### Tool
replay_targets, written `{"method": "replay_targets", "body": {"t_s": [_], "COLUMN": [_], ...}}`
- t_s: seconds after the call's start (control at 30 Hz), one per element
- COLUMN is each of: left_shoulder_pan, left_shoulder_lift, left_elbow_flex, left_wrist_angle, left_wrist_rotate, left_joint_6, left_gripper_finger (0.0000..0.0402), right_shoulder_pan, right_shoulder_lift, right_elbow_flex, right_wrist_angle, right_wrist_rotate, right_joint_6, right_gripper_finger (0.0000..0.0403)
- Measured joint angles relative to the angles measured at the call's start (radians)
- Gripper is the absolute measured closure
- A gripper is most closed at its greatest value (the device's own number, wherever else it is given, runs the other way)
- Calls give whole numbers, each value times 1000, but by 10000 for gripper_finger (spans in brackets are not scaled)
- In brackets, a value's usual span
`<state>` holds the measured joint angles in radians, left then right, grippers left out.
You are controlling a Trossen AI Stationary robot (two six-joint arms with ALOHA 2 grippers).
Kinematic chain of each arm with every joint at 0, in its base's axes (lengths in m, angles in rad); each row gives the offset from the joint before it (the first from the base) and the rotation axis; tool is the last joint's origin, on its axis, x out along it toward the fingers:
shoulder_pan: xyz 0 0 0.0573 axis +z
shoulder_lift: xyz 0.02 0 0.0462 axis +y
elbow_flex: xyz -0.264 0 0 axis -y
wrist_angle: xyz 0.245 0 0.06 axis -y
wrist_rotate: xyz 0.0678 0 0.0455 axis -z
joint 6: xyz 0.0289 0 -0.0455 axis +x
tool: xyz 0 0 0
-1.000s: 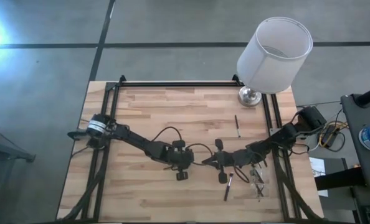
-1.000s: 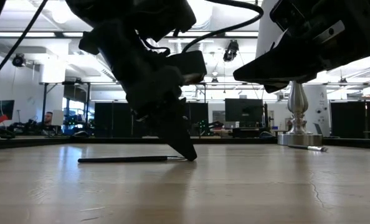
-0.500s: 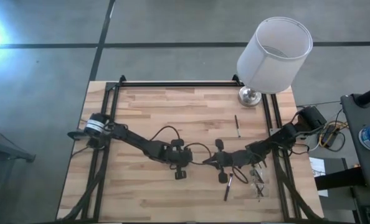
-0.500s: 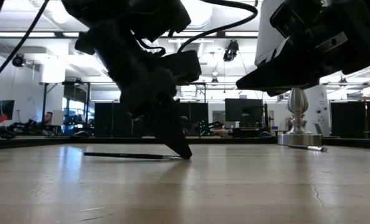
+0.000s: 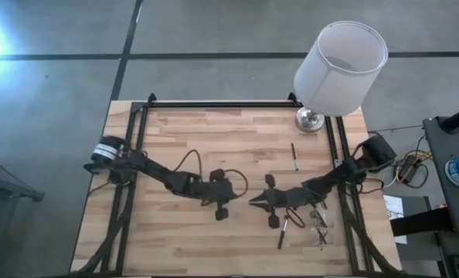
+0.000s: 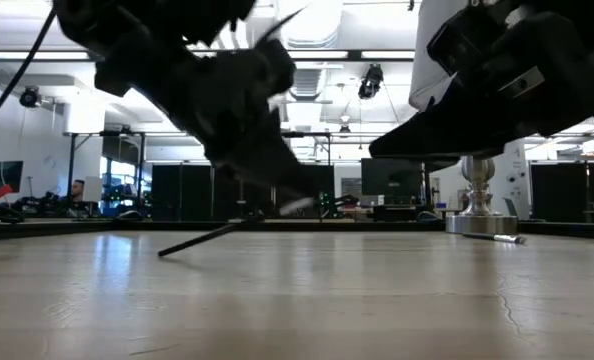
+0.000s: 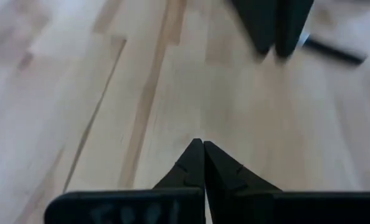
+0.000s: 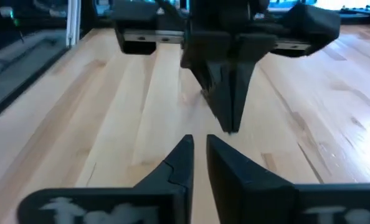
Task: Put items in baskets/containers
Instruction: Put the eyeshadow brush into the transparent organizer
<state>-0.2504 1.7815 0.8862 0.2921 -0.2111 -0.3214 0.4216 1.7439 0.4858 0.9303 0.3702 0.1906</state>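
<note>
My left gripper (image 5: 231,196) is at the table's middle, shut on a thin dark brush (image 6: 217,233) that slants up from the wood. My right gripper (image 5: 253,202) faces it from the right with its fingers a narrow gap apart (image 8: 200,149), touching nothing. One brush (image 5: 294,157) lies flat toward the far right. Another brush (image 5: 282,232) lies by the right arm. The clear tray (image 5: 320,224) sits at the near right with dark brushes in it. In the left wrist view the held brush is hidden under my own shut fingers (image 7: 202,149). My left gripper pinches the brush near its raised end (image 6: 262,213), the fingers slanting down on it from above. The brush is tilted: its other end (image 6: 165,252) rests on the table and the held end is off the wood. The dark fingers hide the exact spot.
A tall white lamp shade (image 5: 340,66) on a metal base (image 5: 309,120) stands at the far right corner. The base (image 6: 477,200) also shows in the low view, with a brush (image 6: 492,238) beside it. Black rails edge the table. Bare wood lies left and near.
The brush lay flat on the table under my left fingertips. My left gripper has risen, raising the end it holds while the other end stays on the wood. My right gripper has sunk a little.
</note>
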Motion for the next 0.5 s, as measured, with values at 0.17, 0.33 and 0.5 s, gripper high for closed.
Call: {"method": "replay_targets", "body": {"t_s": [0.17,0.33,0.5], "left_shoulder_pan": [0,0,0], "left_shoulder_lift": [-75,-130,-148], "left_elbow_flex": [-89,-164,-193], "left_wrist_angle": [169,256,311], "left_wrist_rotate": [0,-8,-17], "left_joint_6": [0,0,5], "left_gripper_finger": [401,401,401], "right_shoulder_pan": [-27,-56,-87], "right_shoulder_lift": [84,165,289], "right_elbow_flex": [1,52,160], "right_wrist_angle": [129,144,221], "right_wrist_rotate": [4,7,5], "right_joint_6": [34,101,100], "right_gripper_finger": [320,270,229]}}
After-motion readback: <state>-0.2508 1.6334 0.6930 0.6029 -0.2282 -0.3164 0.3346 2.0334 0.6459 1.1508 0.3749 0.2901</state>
